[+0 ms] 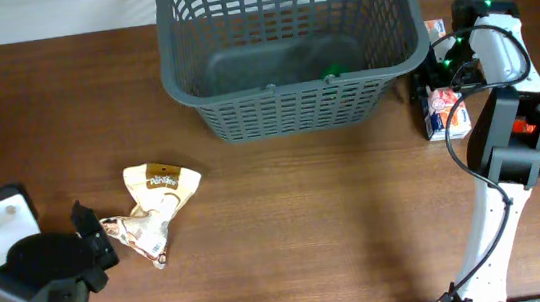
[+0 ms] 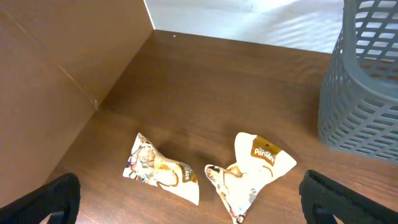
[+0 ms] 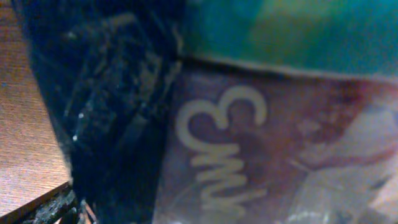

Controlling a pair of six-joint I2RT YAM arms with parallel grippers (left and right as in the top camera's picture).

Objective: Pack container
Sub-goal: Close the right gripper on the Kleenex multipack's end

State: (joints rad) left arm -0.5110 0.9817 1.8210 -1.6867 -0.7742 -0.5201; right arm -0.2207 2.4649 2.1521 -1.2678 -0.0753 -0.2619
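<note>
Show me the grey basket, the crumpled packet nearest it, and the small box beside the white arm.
grey basket (image 1: 296, 108): overhead view, near wall.
crumpled packet (image 1: 161, 188): overhead view, printed upper half.
small box (image 1: 447, 114): overhead view, its top face.

Looks like a robotics lab bench: bare wooden tabletop (image 1: 338, 224), plain white backdrop (image 2: 249, 18) along far edge, cabled robot arm (image 1: 515, 135) at right.

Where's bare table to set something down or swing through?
Free: table in front of the container, between the snack packets and the right arm; also left of the container. Crowded: its right side, right pincer low over grocery packs.
</note>
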